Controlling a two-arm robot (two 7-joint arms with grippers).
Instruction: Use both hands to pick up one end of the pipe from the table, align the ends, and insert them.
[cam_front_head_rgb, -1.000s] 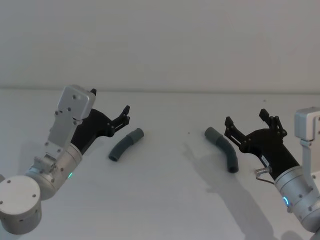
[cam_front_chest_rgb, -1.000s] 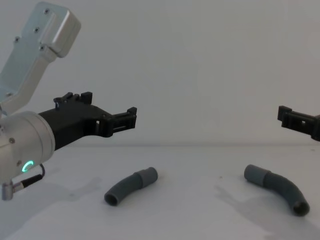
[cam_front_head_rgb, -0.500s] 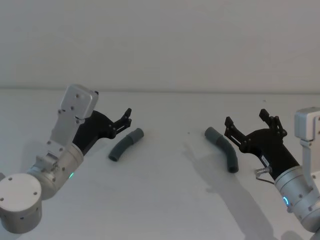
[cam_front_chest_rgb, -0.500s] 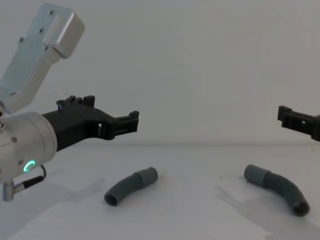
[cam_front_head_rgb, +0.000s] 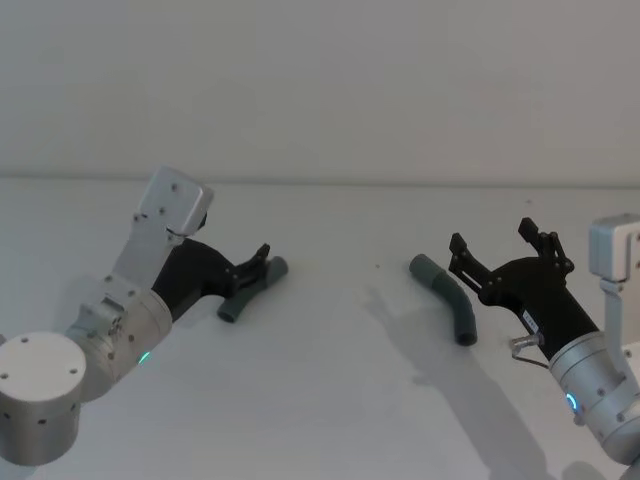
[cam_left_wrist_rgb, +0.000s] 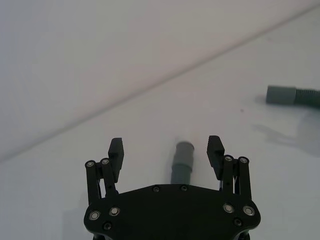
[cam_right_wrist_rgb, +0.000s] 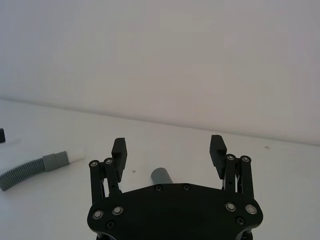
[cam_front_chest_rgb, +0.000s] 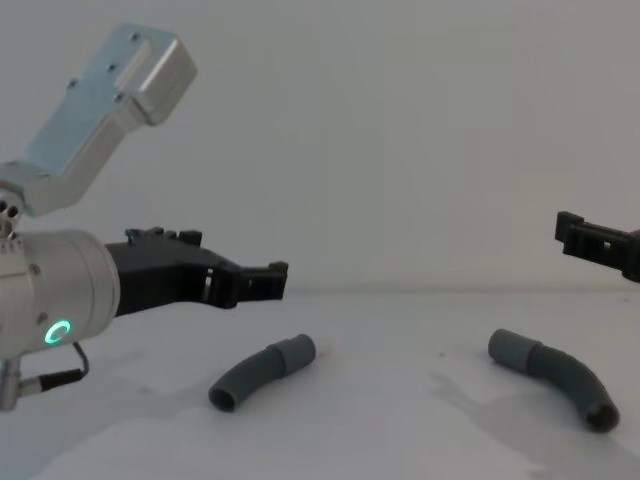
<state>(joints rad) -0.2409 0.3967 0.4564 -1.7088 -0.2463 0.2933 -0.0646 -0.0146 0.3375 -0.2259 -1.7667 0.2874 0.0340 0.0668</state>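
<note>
The left hose piece lies flat on the table, and I place all other things from it. Its smooth cuff is the end turned to the robot's right and away from the robot, and its dark open end points back to the robot.

The left end effector is directly over this piece, with the fingers spread wide and nothing between them. From the chest view it hangs above the piece with a clear gap, so it touches neither the piece nor the table. In the left wrist view the cuff shows between the two open fingertips, nearer to one of them than to the other.

The right hose piece lies on the table well apart from the left hose piece, on the robot's right of it, and its cuff is turned toward the left piece.

The right end effector is farther right of the left hose piece than the right piece is, also wide open and empty. From the chest view it is higher than both pieces
</note>
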